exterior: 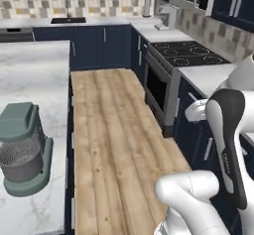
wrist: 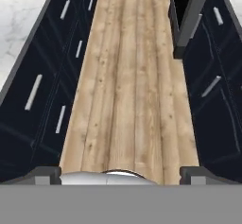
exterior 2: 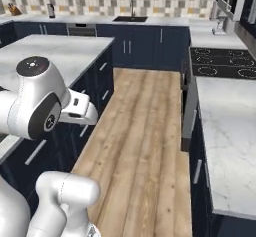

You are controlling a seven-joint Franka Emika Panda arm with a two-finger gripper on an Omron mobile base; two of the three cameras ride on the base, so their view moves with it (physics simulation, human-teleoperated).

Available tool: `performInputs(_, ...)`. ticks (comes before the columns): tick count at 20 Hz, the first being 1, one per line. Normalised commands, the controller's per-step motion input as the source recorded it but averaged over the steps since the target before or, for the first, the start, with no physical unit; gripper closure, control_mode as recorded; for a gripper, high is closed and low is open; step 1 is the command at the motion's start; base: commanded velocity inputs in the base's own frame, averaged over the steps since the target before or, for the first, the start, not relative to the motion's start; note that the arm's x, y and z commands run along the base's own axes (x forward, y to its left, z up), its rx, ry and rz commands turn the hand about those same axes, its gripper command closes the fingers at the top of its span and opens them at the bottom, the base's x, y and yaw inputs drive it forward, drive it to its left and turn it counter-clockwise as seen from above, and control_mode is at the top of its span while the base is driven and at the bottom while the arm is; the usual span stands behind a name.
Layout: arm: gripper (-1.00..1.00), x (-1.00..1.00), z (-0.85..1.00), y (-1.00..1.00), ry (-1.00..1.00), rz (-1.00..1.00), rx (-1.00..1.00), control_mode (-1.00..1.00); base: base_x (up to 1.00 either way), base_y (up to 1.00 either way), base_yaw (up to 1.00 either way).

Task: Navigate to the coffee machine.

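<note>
While no writing reads, coffee machine (exterior: 167,17) stands far.

Grey-green stand mixer (exterior: 24,149), navy cabinets (exterior: 101,45), pale plank floor (exterior: 121,145)

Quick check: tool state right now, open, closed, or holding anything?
Tool: open, fingertips spread wide, nothing between them; wooden floor below.

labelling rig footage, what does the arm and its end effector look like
The arm is glossy white, built of rounded segments, with dark joint bands and a round dark cap marked with small dots. A dark panel carries faint lettering, unreadable here. In the hand view the end effector shows two small dark grey, blocky fingertips.
</note>
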Motion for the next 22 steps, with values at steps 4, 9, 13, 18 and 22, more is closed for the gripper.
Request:
performInputs(4,-1.0,0.0,0.0,0.0,0.0,0.0,0.0,1.0,1.0,-0.13,0.19)
performInputs(9,-1.0,0.0,0.0,0.0,0.0,0.0,0.0,1.0,1.0,-0.44,0.05)
performInputs(13,-1.0,0.0,0.0,0.0,0.0,0.0,0.0,1.0,1.0,-0.33,0.0)
performInputs(18,-1.0,0.0,0.0,0.0,0.0,0.0,0.0,1.0,1.0,-0.17,0.0)
performInputs(22,-1.0,0.0,0.0,0.0,0.0,0.0,0.0,1.0,1.0,-0.14,0.0)
